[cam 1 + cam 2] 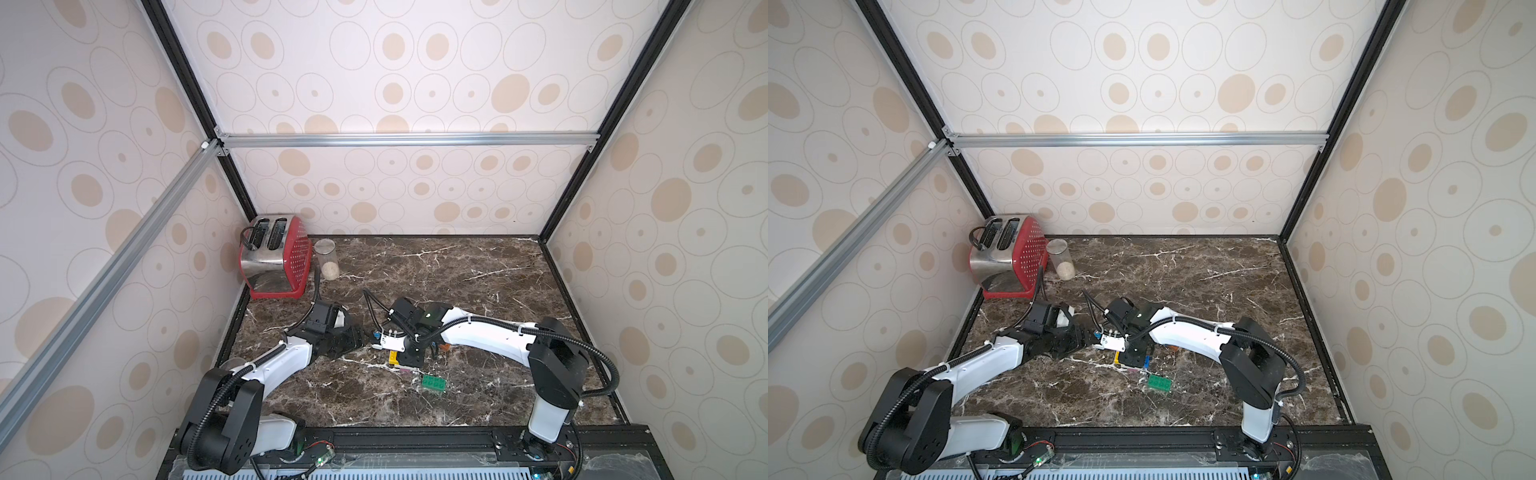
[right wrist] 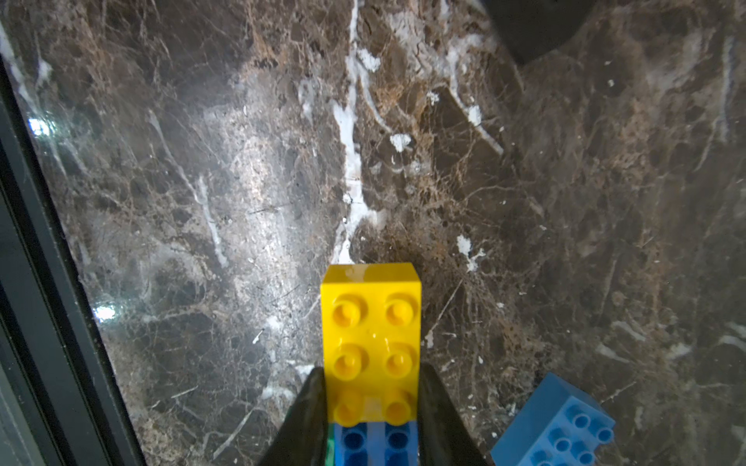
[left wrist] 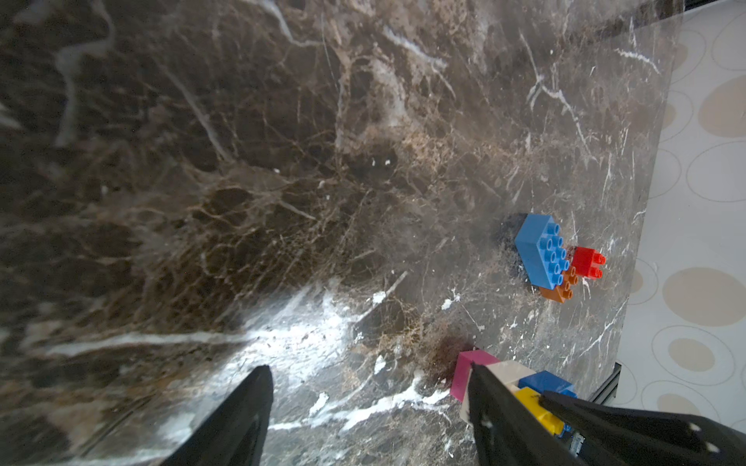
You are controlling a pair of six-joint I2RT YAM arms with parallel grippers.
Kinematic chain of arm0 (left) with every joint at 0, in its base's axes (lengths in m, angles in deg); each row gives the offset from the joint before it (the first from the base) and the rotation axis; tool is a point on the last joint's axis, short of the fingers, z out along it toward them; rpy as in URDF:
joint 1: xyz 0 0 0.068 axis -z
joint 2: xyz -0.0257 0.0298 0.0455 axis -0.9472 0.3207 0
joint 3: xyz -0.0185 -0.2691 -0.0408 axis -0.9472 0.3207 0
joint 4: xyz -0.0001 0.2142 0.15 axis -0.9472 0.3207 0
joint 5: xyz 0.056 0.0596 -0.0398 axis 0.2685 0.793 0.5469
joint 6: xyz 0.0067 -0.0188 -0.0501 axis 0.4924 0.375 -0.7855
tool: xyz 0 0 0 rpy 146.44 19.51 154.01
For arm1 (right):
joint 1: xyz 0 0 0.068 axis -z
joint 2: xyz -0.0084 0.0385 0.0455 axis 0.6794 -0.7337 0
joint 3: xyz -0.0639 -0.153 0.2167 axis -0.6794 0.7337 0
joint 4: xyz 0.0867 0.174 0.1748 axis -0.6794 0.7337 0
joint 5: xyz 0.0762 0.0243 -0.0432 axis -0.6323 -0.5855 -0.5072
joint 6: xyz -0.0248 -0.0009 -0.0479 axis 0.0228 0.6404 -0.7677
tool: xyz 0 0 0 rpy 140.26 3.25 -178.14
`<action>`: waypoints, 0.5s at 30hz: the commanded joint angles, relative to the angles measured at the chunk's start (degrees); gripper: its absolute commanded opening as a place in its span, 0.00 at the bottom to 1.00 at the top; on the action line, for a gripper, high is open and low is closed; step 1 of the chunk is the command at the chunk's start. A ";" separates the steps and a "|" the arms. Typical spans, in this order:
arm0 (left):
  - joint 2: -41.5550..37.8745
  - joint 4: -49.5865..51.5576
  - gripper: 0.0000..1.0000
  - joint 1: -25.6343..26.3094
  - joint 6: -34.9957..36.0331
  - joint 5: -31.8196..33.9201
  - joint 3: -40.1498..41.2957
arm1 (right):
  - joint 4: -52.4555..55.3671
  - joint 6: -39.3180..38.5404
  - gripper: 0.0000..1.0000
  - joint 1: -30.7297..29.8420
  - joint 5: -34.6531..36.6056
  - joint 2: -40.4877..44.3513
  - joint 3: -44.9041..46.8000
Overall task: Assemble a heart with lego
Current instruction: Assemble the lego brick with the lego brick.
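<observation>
On marble table (image 1: 457, 270): right fingers (image 2: 306, 419) clamp yellow brick (image 2: 370, 322); left fingers (image 3: 238, 419) half apart, holding nothing.

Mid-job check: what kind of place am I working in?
Probably a mock kitchen counter inside a test booth: red toaster and glass jar on a marble-look worktop, walled by patterned panels on aluminium framing.

Eight lego bricks (image 3: 539, 246), two of them blue, two robot arms (image 1: 486, 332), one toaster (image 1: 274, 257), one glass jar (image 1: 327, 259)

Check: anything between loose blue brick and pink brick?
Nothing. In the left wrist view, only bare tabletop separates the loose blue brick from the pink brick.
</observation>
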 commanded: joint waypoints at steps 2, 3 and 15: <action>-0.53 1.05 0.76 0.35 0.24 0.79 -1.86 | 1.58 -0.87 0.25 0.21 0.14 -0.07 -1.58; -0.58 1.12 0.76 0.34 0.23 0.86 -1.81 | 1.80 -0.95 0.25 0.21 0.50 -0.18 -1.49; -0.49 1.19 0.76 0.35 0.24 0.85 -1.94 | 2.60 -1.13 0.25 0.23 1.20 -2.02 -1.45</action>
